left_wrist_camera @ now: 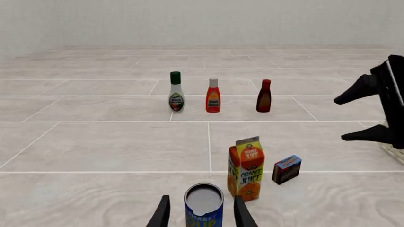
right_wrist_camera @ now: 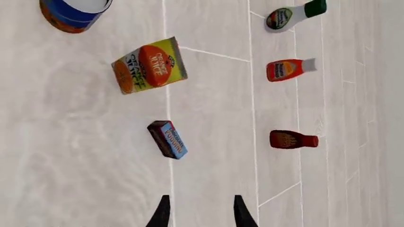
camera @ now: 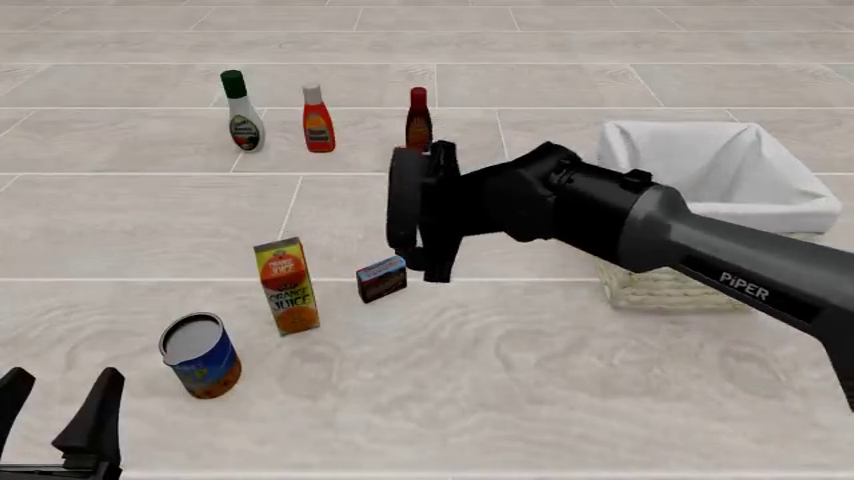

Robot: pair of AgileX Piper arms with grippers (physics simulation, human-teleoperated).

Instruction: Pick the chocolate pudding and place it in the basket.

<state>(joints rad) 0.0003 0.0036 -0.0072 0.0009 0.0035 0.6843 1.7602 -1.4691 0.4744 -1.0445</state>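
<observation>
My right arm, the long grey one marked PiPER (camera: 694, 250), reaches across the pale tiled table (camera: 534, 380), and behind its forearm sits the large square wicker basket (camera: 667, 285), straw-coloured with a white cloth liner folded over the rim, well back from my fingertips. My right gripper (camera: 430, 268) hangs above the table with its two black fingers parted and nothing between them. Just beside those fingertips, on the side away from the basket, the small dark brown chocolate pudding box (camera: 382, 278) with its blue top and red edging lies on the table, untouched; in my right wrist view it lies ahead of the finger tips (right_wrist_camera: 167, 139), a little off the line between them.

Beyond the pudding from my right gripper stands the tall orange juice carton (camera: 286, 285), upright, close to the box but apart from it. Further that way is the blue and orange tin can (camera: 200, 355), its grey lid showing, which my left gripper (left_wrist_camera: 200, 215) has right ahead of its spread, empty fingers.

Far past my right gripper, three bottles stand in a row: a white bottle with a green cap (camera: 242, 111), an orange-red bottle with a white cap (camera: 316, 119), and a dark red-brown sauce bottle (camera: 418, 118).
</observation>
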